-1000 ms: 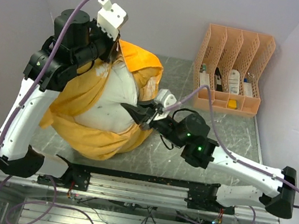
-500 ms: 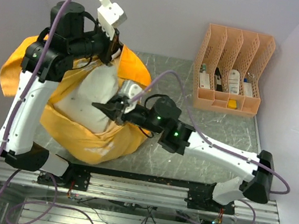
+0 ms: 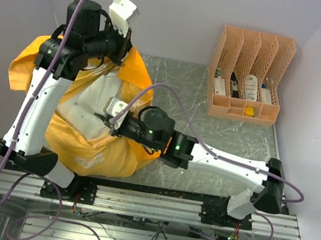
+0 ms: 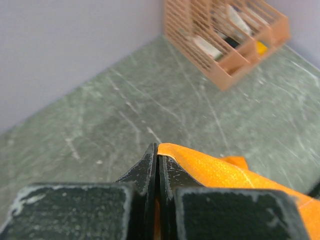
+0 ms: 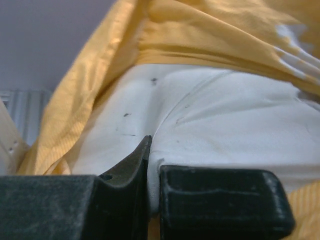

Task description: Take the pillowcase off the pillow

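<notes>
The orange-yellow pillowcase (image 3: 83, 155) lies bunched around the off-white pillow (image 3: 93, 98) at the table's left. The pillow's speckled top is bare in the case's wide opening. My left gripper (image 3: 122, 55) is raised at the back, shut on the pillowcase's rim; in the left wrist view orange fabric (image 4: 227, 172) comes out from between the closed left gripper (image 4: 157, 150). My right gripper (image 3: 101, 117) reaches in over the pillow and is shut on a fold of it. In the right wrist view the right gripper (image 5: 151, 147) pinches white pillow cloth (image 5: 230, 125), with the pillowcase (image 5: 200, 35) behind.
A peach plastic file organizer (image 3: 249, 73) holding small items stands at the back right; it also shows in the left wrist view (image 4: 225, 40). Walls close in the left, back and right. The grey marbled table (image 3: 190, 88) lies between pillow and organizer.
My right gripper has moved left over the pillow, holding its cloth. The left arm has shifted slightly at the back with the rim, and the pillowcase has billowed out to the left.
</notes>
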You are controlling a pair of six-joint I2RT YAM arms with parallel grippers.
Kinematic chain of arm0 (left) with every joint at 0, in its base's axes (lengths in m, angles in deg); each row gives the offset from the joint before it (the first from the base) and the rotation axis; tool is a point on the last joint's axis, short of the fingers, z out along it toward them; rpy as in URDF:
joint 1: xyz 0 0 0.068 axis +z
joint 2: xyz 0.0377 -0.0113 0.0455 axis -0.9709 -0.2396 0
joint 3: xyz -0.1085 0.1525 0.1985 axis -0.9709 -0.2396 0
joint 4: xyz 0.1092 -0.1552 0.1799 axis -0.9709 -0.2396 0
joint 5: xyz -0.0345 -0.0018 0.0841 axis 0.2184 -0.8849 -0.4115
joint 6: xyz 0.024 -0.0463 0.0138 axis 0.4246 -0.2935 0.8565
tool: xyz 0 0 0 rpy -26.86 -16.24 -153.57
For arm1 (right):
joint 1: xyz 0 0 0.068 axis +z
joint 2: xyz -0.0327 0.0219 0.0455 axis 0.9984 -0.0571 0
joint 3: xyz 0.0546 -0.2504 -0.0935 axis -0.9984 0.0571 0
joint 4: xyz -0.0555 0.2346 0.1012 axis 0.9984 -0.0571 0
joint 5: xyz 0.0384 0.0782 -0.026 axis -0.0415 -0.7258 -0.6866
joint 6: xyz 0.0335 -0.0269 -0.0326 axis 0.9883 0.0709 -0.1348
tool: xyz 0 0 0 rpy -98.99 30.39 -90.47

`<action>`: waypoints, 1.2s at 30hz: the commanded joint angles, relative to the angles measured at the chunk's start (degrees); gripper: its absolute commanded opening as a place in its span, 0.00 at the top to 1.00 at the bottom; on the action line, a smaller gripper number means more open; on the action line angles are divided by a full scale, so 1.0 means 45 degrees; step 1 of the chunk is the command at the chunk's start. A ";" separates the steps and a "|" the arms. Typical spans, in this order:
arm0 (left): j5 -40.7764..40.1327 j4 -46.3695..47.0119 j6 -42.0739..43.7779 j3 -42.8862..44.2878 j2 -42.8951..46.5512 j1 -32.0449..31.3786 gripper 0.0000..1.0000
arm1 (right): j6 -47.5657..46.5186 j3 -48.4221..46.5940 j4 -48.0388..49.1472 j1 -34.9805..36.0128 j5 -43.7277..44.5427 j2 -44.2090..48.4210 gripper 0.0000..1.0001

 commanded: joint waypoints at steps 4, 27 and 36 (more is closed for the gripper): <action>-0.5159 0.2991 0.1216 0.3676 -0.2221 0.2765 0.93 | -0.1631 0.2086 0.0473 0.1185 0.0116 0.3303 1.00; 0.6206 -0.1120 -0.0746 0.1395 -0.2116 0.4686 0.74 | -0.1263 0.2757 0.3593 -0.0836 -0.1331 0.3173 1.00; 0.5758 0.0040 -0.1570 -0.1283 -0.1305 0.2778 0.87 | -0.1478 0.0818 0.3101 -0.0296 -0.2156 0.1395 1.00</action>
